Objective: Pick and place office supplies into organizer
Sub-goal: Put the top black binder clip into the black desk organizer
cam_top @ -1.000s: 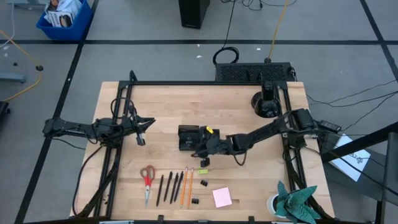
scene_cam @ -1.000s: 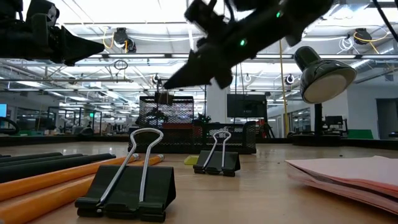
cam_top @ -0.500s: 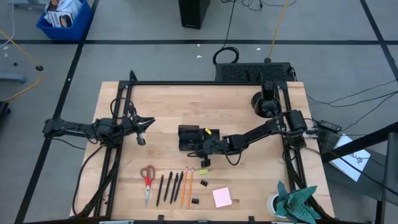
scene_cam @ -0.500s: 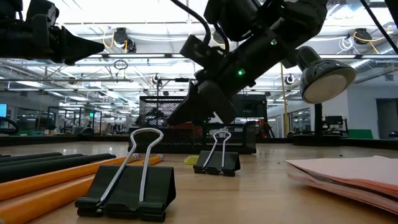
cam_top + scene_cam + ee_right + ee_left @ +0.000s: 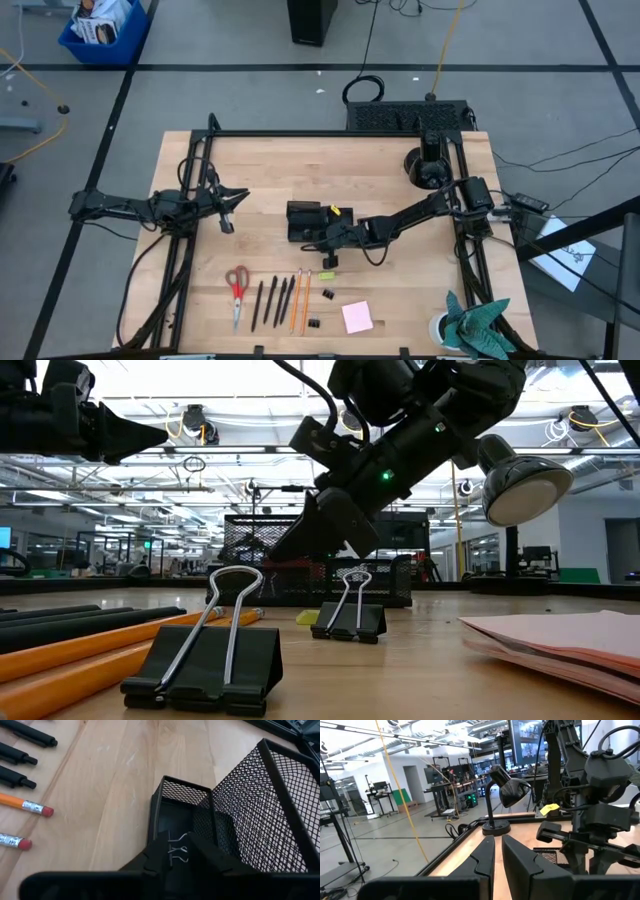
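Binder clip: a small black clip (image 5: pixel 176 851) with silver wire handles is seen between the fingers of the right claw (image 5: pixel 176 857), just over the low front compartment of the organizer (image 5: pixel 170 805).
Right claw: held at the organizer's front edge near the middle of the desk (image 5: pixel 260 160); its fingers are set slightly apart with the clip between them, and it cannot be told whether the clip is gripped or let go.
Organizer: a black wire-mesh tray (image 5: pixel 304 221) with a shallow front section and a taller mesh section behind it; a yellow tag on the right arm is seen over its far right corner.
Supplies on the desk: red-handled scissors (image 5: pixel 237 288), dark pens (image 5: pixel 271 300) and orange pencils (image 5: pixel 301 298) are laid side by side near the front edge; two more binder clips (image 5: pixel 328 294) and a pink sticky-note pad (image 5: pixel 357 317) lie to their right, well apart from the organizer.
Left claw: held above the desk's left side (image 5: pixel 229 205), well apart from the supplies; its fingers (image 5: pixel 482 857) are nearly together, with nothing between them.
Surroundings: a potted plant (image 5: pixel 470 328) stands at the front right corner, and a desk lamp (image 5: pixel 502 795) at the far right.
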Available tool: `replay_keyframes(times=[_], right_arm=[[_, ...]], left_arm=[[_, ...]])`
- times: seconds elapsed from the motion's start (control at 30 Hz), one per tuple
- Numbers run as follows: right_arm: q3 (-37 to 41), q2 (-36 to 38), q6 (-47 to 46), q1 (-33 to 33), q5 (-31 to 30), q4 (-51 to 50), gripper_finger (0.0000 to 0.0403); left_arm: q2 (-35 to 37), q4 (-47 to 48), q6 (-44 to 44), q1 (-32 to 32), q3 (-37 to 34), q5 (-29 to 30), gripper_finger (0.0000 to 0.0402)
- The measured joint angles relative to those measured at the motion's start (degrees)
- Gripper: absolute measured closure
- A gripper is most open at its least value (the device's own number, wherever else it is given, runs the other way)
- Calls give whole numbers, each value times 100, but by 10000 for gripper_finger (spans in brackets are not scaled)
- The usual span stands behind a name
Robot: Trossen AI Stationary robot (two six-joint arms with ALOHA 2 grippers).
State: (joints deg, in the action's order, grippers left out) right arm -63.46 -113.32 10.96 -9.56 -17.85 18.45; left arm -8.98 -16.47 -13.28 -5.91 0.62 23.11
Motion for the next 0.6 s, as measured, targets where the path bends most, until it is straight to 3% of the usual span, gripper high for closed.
replay_keyframes(times=[0.33, 0.6], right_arm=[[7, 61, 68, -32, -165, -37, 288], [4, 1105, 322, -607, -612, -228, 287]], left_arm=[[0, -2, 0, 0, 0, 0, 360], [-2, -7, 53, 0, 0, 0, 360]])
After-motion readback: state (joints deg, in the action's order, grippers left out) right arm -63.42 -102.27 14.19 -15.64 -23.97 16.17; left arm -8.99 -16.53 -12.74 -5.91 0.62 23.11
